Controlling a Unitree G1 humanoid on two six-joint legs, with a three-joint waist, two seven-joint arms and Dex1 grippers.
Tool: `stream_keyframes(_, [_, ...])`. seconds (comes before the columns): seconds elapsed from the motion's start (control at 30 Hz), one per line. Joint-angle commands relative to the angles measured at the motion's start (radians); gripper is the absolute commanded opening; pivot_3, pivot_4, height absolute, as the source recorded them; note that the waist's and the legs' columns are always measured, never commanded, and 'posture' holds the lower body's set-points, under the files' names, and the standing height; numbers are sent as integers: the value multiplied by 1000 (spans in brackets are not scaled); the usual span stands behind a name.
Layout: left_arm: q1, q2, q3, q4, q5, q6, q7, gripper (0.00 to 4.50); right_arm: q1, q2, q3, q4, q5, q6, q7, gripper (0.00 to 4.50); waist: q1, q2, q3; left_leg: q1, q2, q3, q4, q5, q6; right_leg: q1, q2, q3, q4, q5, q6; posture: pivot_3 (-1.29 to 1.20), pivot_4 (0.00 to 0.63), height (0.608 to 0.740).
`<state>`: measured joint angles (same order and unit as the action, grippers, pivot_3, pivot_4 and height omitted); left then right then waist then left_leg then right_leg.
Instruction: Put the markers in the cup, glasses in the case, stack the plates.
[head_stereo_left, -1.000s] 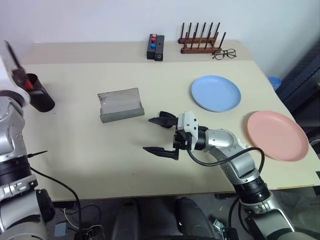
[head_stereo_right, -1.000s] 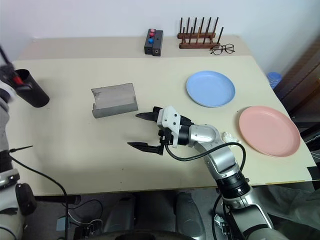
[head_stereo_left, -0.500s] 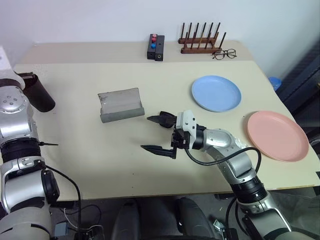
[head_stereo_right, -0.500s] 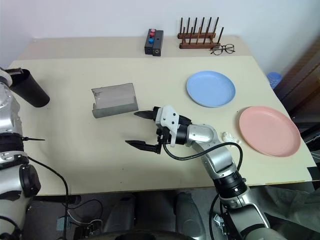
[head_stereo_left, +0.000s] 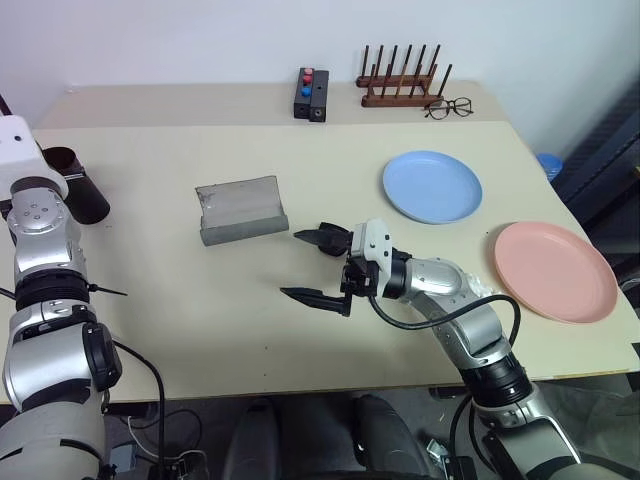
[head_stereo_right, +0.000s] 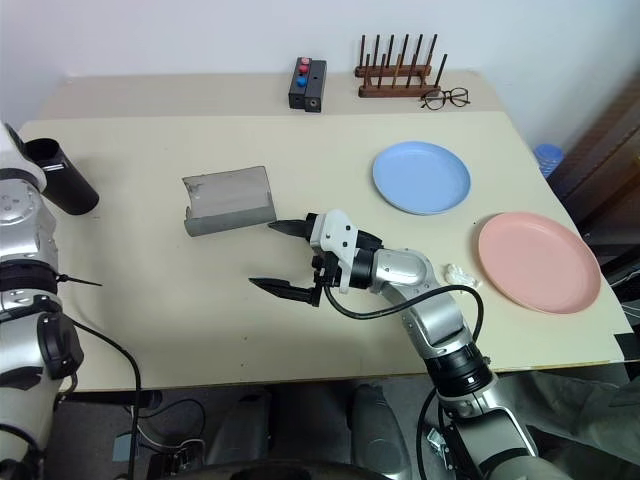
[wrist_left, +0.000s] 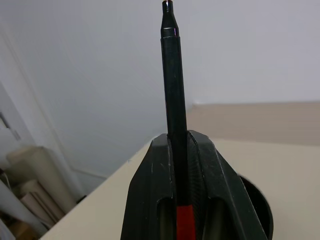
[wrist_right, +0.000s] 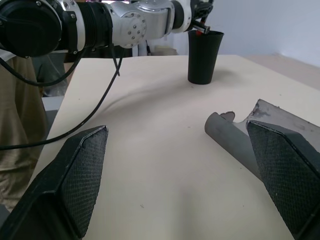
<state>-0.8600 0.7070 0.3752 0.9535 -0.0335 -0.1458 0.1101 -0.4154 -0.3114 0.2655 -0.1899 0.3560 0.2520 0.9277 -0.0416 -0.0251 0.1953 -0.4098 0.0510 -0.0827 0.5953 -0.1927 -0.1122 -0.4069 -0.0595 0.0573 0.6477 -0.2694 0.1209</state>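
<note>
Left fingers (wrist_left: 176, 165) pinch black marker (wrist_left: 172, 100), seemingly above cup (wrist_right: 204, 56).

left claw (wrist_left: 181, 165): fingers clamped together, arm at table's far left | right claw (head_stereo_left: 318, 268): fingers spread wide, pointing left

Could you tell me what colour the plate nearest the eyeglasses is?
Light blue plate; left eye view shows it best.

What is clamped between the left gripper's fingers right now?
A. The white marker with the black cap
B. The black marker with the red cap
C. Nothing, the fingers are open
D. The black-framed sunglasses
B. In the left wrist view the left gripper is shut on the black marker, its red cap showing between the fingers, right at the cup.
</note>
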Motion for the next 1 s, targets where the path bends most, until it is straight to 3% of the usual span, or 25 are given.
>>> stream_keyframes(0.03, [-31, 11, -3, 8, -6, -32, 8, 28, -15, 19, -26, -25, 23, -26, -7, 4500, 0, 0, 0, 0, 0, 0, 0, 0, 0, 0, 0, 0, 0, 0, 0, 0, 150, 740])
stream_keyframes(0.4, [-24, 4, -7, 16, -12, -38, 11, 28, -65, 109, -85, -87, 143, 64, -98, 4500, 0, 0, 0, 0, 0, 0, 0, 0, 0, 0, 0, 0, 0, 0, 0, 0, 150, 740])
stream_keyframes(0.97, [-5, -17, 4, -7, -42, -9, 26, 28, -65, 103, -67, -88, 144, 71, -104, 4500, 0, 0, 0, 0, 0, 0, 0, 0, 0, 0, 0, 0, 0, 0, 0, 0, 150, 740])
stream_keyframes(1.0, [-4, -18, 5, -9, -43, -7, 28, 420, -64, 103, -66, -88, 143, 71, -104, 4500, 0, 0, 0, 0, 0, 0, 0, 0, 0, 0, 0, 0, 0, 0, 0, 0, 150, 740])
